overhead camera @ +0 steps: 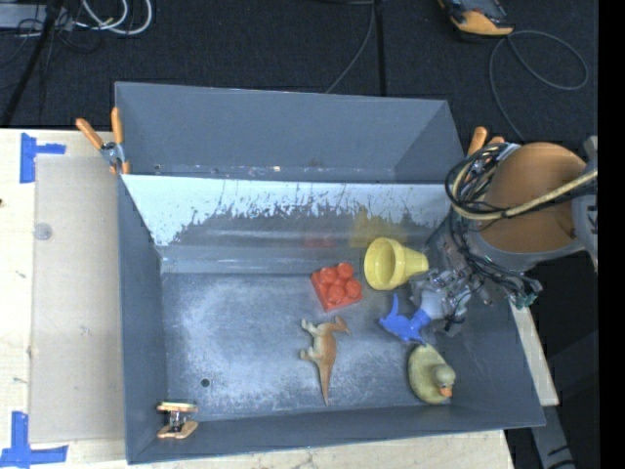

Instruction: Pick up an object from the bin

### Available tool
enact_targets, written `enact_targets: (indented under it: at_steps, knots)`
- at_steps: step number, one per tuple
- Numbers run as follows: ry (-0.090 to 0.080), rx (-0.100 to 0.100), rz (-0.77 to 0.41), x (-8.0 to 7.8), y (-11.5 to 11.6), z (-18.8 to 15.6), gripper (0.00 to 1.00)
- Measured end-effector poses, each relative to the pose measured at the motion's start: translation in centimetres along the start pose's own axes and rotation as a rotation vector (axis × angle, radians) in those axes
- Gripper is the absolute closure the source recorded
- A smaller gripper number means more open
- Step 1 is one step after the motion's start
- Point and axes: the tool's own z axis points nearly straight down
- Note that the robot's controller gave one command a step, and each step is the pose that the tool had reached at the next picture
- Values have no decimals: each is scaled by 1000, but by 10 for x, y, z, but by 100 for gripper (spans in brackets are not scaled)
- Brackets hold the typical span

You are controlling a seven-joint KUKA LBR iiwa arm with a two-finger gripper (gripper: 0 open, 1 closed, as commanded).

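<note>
The gripper point(444, 306) sits low at the bin's point(293, 145) three o'clock beside a blue toy point(403, 324); grip unreadable, apparently nothing lifted.

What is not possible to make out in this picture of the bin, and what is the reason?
In the camera view:
1) The blue toy: its right side is hidden behind the gripper, so its kind is unclear.
2) Whether the gripper touches the blue toy: dark wrist parts overlap there.
3) The small orange thing in the near left corner of the bin: too small to name.
</note>
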Motion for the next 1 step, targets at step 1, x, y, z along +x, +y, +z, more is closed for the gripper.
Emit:
enact_targets:
  at_steps: [1]
  knots:
    - [2, -2, 1, 0, 1, -9, 100]
